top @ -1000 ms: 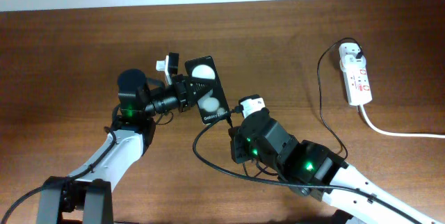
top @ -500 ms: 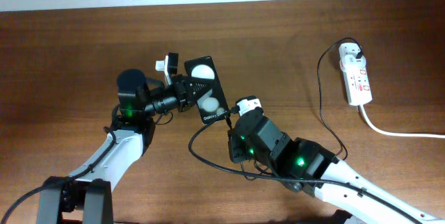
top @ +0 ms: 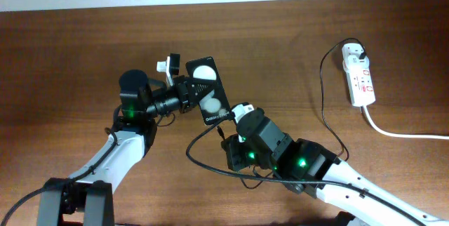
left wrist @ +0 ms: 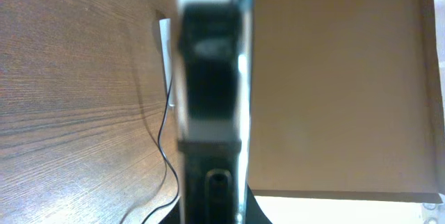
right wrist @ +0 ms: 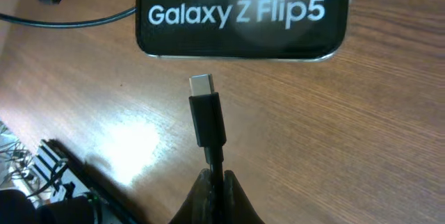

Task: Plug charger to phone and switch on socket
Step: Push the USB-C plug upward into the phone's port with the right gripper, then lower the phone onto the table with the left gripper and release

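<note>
Bright, even light from above falls on the wooden desk [top: 70, 50], with only short, soft shadows under both arms. The 2 white circles on the phone [top: 210, 92] wash out almost featureless, and green indicator lights [top: 302, 163] glow on the arms. In the left wrist view the phone is too close to focus, a dark smear down the centre; the wood grain at left is crisp and a pale strip at bottom right burns out. In the right wrist view a white glare patch [right wrist: 132, 144] shines on the desk. The charger [right wrist: 206, 116] tip is sharp and the right fingers [right wrist: 198, 200] are dark in shadow.
</note>
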`<action>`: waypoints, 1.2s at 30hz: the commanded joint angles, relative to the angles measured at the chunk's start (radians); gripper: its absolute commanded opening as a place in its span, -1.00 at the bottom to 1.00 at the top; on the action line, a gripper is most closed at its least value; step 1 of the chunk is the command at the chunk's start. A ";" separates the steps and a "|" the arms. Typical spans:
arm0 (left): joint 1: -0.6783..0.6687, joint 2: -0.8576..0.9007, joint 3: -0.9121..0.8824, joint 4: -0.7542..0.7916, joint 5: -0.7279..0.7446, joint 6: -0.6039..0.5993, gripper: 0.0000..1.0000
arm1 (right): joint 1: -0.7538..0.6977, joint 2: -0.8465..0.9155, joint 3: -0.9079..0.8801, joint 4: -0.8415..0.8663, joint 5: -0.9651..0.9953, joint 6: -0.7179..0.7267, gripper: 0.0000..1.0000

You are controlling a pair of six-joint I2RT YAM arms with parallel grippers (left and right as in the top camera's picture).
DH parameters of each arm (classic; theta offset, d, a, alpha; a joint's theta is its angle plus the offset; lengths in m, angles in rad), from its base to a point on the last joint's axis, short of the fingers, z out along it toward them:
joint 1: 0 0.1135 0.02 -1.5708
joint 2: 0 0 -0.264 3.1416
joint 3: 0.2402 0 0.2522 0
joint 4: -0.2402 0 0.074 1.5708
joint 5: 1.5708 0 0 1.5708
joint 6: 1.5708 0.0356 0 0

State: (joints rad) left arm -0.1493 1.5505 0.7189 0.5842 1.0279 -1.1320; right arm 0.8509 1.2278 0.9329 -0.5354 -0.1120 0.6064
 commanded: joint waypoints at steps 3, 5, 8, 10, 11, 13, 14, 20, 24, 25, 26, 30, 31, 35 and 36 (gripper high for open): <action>0.000 -0.006 0.018 0.006 0.026 0.027 -1.00 | 0.006 0.005 0.004 0.016 0.029 0.036 -0.92; 0.000 -0.006 0.018 0.006 0.026 0.026 -1.00 | 0.006 0.005 0.004 -0.004 0.022 0.039 -0.92; 0.000 -0.006 0.018 0.006 0.028 0.026 -1.00 | 0.006 0.005 0.004 -0.013 0.019 0.061 -0.92; 0.000 -0.006 0.018 0.006 0.031 0.026 -1.00 | 0.006 0.005 0.004 -0.012 0.019 0.061 -0.92; 0.000 -0.006 0.018 0.006 0.031 0.026 -1.00 | 0.006 0.005 0.004 -0.010 0.019 0.061 -0.92; 0.000 -0.006 0.018 0.006 0.049 0.026 -1.00 | 0.006 0.005 0.004 -0.006 0.023 0.061 -0.92; 0.000 -0.006 0.018 0.006 0.052 0.027 -1.00 | 0.006 0.005 0.004 -0.006 0.029 0.062 -0.92; 0.000 -0.006 0.018 0.006 0.075 0.027 -1.00 | 0.006 0.005 0.004 0.031 0.038 0.065 -0.92; -0.001 -0.006 0.018 0.006 0.097 0.026 -1.00 | 0.006 0.005 0.004 0.063 0.054 0.064 -0.92; -0.001 -0.006 0.018 0.006 0.115 0.026 -1.00 | 0.006 0.005 0.004 0.083 0.072 0.064 -0.92; -0.002 -0.006 0.018 0.006 0.128 0.026 -1.00 | 0.006 0.005 0.004 0.098 0.072 0.064 -0.92; -0.002 -0.006 0.018 0.006 0.239 0.023 -1.00 | 0.006 0.006 0.004 0.148 0.125 0.064 -0.92; -0.002 -0.006 0.018 0.006 0.273 0.023 -1.00 | 0.006 0.006 0.004 0.168 0.129 0.060 -0.92; -0.002 -0.006 0.018 0.006 0.380 0.031 -1.00 | 0.005 0.005 0.004 0.203 0.161 0.053 -0.92; -0.002 -0.006 0.018 0.006 0.399 0.031 -1.00 | 0.005 0.005 0.004 0.211 0.162 0.053 -0.92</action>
State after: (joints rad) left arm -0.1223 1.5505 0.7467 0.5999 1.1606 -1.1141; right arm 0.8791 1.2301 0.9119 -0.4068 -0.0780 0.6724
